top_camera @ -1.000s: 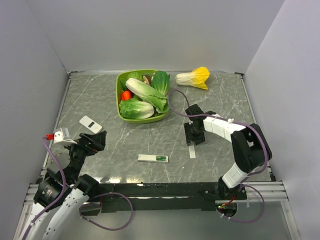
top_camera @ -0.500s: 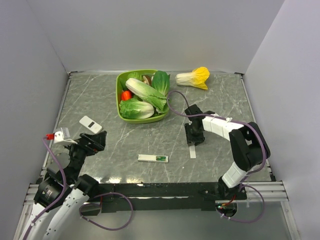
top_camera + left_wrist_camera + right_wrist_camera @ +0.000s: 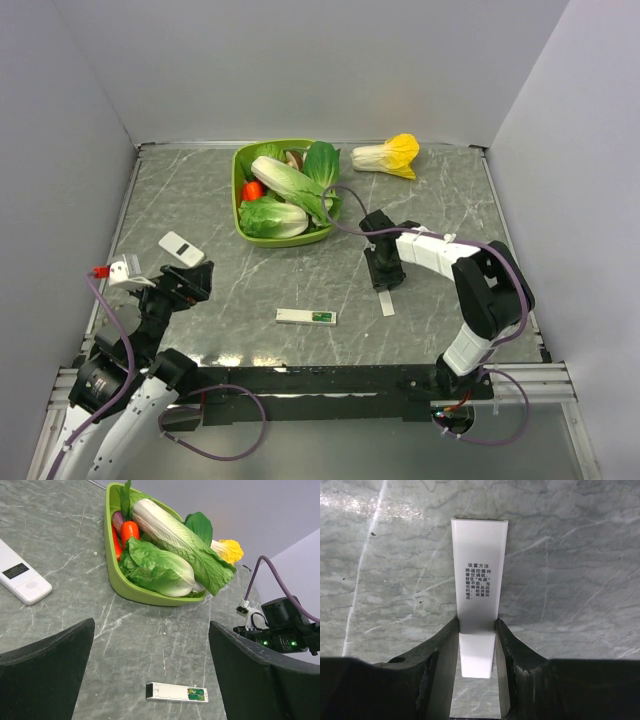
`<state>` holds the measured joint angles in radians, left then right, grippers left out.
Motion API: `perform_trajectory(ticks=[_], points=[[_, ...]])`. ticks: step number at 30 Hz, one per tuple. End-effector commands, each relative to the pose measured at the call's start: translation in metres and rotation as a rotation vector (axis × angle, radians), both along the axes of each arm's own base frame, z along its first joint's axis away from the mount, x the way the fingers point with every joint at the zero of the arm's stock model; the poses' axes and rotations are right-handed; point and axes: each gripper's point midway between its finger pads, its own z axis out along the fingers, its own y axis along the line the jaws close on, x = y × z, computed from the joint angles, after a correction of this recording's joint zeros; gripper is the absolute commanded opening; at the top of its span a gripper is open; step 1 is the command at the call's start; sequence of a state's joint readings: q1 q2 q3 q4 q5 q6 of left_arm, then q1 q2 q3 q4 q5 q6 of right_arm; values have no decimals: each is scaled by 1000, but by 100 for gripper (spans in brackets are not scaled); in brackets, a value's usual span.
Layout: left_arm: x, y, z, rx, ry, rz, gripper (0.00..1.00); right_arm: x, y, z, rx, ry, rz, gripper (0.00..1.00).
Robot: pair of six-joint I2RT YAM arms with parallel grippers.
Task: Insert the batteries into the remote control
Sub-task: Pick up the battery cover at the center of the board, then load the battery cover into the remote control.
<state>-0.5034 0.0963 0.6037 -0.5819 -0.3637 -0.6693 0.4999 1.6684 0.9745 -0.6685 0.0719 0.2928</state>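
The remote [image 3: 306,317] lies flat on the table [image 3: 440,200] near its front edge, with the green batteries [image 3: 322,317] at its right end. The right tool [image 3: 476,627] pinches a white printed strip [image 3: 480,570] that lies on the table. The left tool [image 3: 152,630] is spread wide.

Small Chinese print headed "设置方法" on the white strip [image 3: 479,590]

The table [image 3: 570,580] is grey, marbled and stone-look, smooth with a soft sheen. The battery cover [image 3: 480,580] is matt white plastic, printed black. The right gripper [image 3: 478,630] has fingers [image 3: 441,652] of grainy matt black plastic. The bowl [image 3: 109,560] is glossy green plastic.
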Motion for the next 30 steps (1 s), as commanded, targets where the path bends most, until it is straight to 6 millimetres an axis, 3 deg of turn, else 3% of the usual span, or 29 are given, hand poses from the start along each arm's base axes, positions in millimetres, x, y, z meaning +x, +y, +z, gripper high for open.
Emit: perform_trajectory(ticks=[1,12,17,30], points=[[4,-2,5,7,-20,-4,99,10,15,19,8,-70,91,12],[4,1,5,7,-18,11,99,2,58,82,10,-240,504,11],[1,11,10,-21,-38,60,99,-16,100,102,26,-302,811,11],[-7,24,19,-68,-98,108,99,-63,171,88,33,-241,1320,14]])
